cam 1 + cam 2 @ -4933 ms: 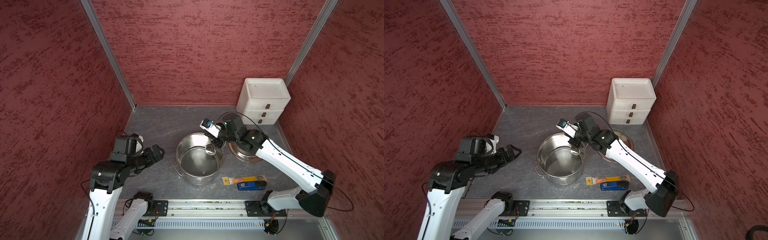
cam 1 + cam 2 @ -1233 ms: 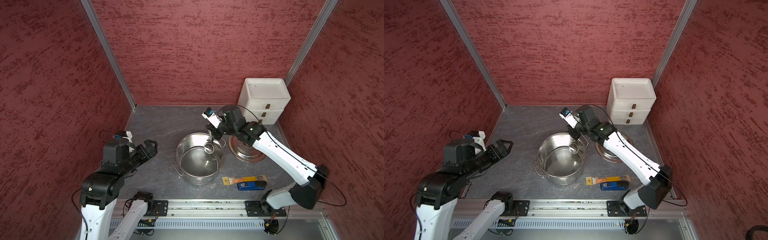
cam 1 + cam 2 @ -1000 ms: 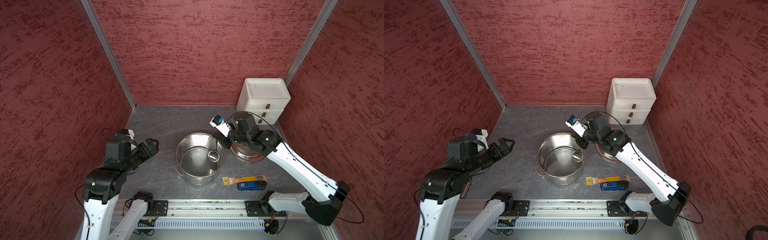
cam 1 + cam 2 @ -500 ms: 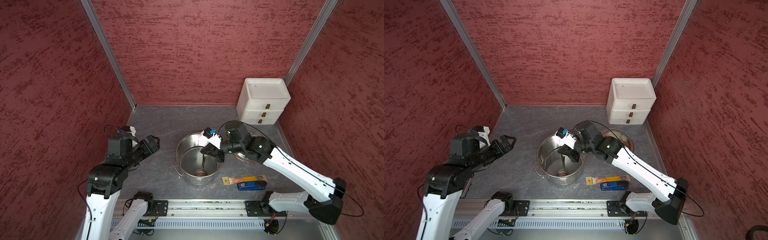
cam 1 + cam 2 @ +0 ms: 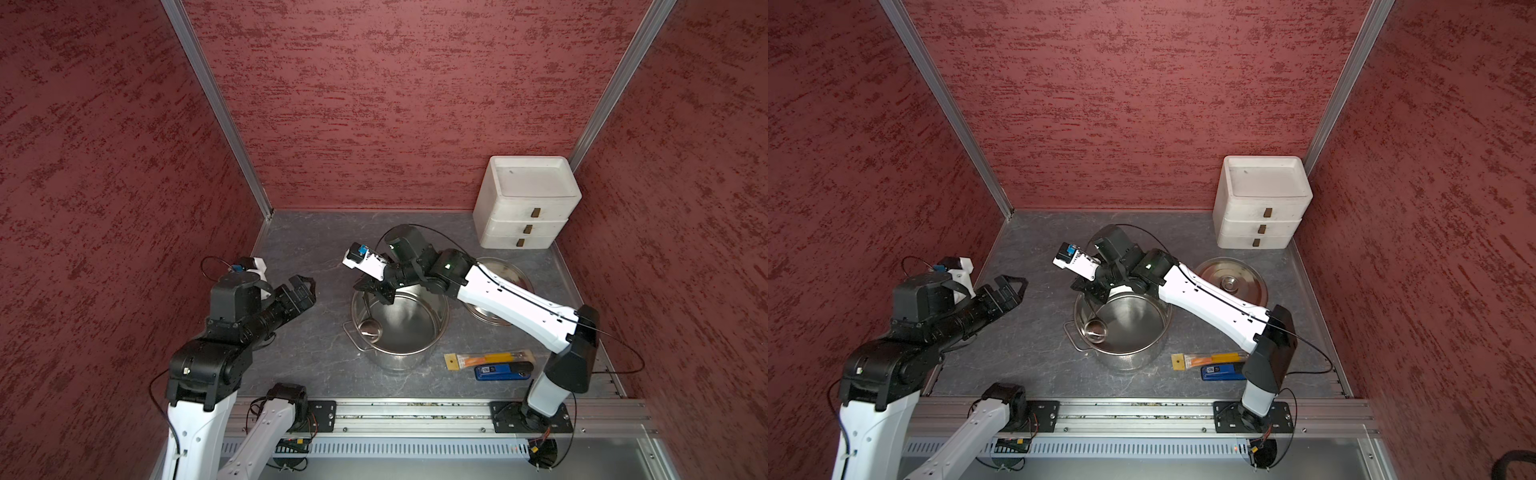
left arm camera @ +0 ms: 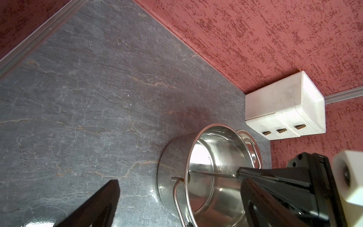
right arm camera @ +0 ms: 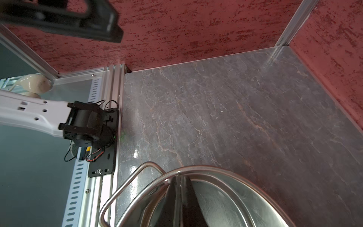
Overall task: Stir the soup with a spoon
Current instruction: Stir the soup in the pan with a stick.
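**Right arm.** The right gripper (image 5: 373, 291) is closed tight on the top of the spoon (image 5: 370, 330) handle. It hangs over the far rim of the pot (image 5: 399, 362), on the left arm's side. The high grip keeps the fingers (image 7: 191, 204) above the rim, pinched together in the right wrist view, while the round bowl reaches down against the inner wall. The steep slant of the handle probably lets the bowl trail along that wall. No liquid can be made out in the pot.

**Left arm.** The left gripper (image 5: 305, 286) is spread wide and holds nothing. It is raised over the table beside the pot and apart from it, presumably to stay clear of the stirring.

**Surroundings.** The lid (image 5: 507, 274) lies on the table beyond the right arm, so the pot's mouth is free.

**Change.**
- A second earlier the bowl sat at the wall on the right arm's side.
- Half a second earlier it was low in the pot, near the front.
- Now it is at the opposite wall, and the right gripper has crossed the mouth with it.
- This reads as one stirring sweep under way.
- The left gripper is as wide as before and in almost the same place.
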